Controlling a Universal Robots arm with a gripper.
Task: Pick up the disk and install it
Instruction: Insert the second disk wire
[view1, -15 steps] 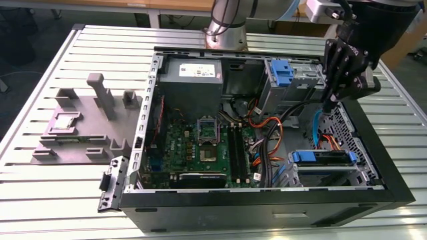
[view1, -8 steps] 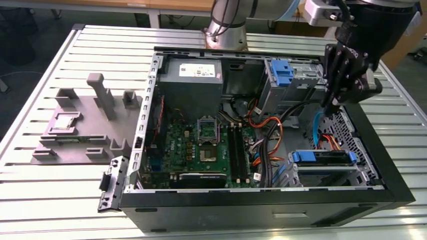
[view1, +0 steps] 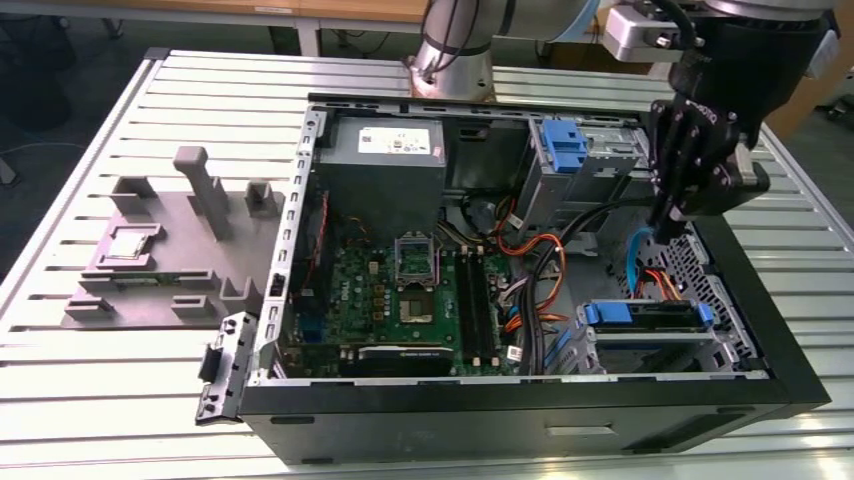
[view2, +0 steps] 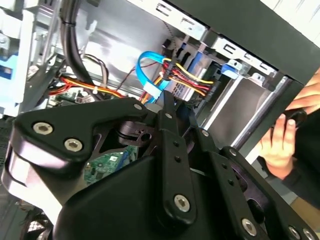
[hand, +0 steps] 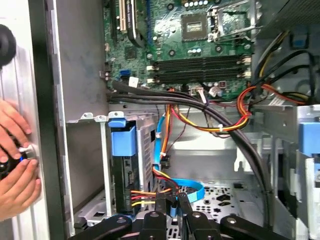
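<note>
Pincer (hand: 171, 204) pressed together, empty, above cables beside disk (hand: 122, 170) seated in bay; no legible print.

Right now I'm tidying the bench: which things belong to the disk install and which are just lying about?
Job: black gripper; grey hard disk with blue plastic rail, in its bay; open black computer case.
Lying about: grey moulded fixture block on the slatted metal table; a person's hand.
</note>
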